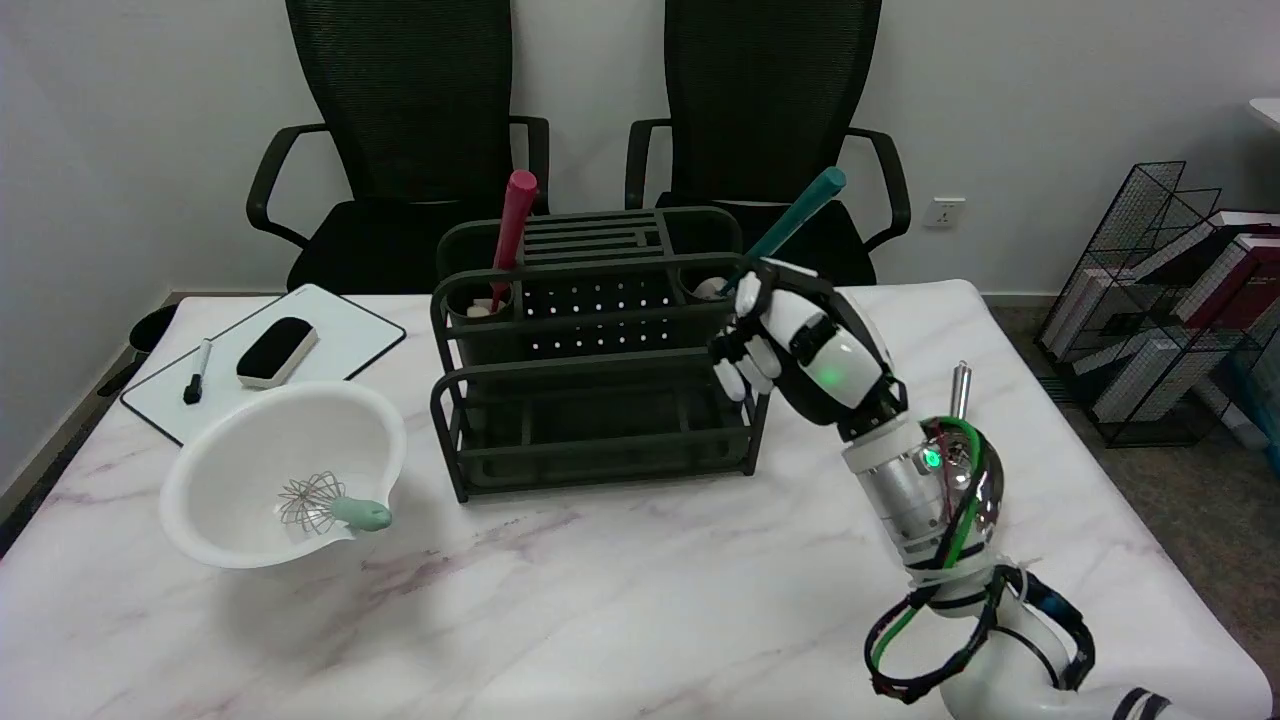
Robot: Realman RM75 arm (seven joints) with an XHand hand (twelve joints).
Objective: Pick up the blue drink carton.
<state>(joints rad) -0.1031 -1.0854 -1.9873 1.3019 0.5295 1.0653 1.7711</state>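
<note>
No blue drink carton shows anywhere in the head view; the arm and hand may be hiding it. My right hand [800, 345] hangs above the table at the right end of the dark green rack [590, 400], its back toward the camera. The fingers [745, 370] bend down and to the left, close to the rack's right rail. The thumb sits apart above them. Nothing is visible between thumb and fingers. The palm side is hidden.
The rack holds a red-handled tool [515, 225] at its left cup and a teal-handled tool [795, 220] at its right. A white bowl [250, 440] with a whisk [330, 505] stands front left. A whiteboard [330, 335] with eraser and marker lies behind it. Two chairs stand beyond the table.
</note>
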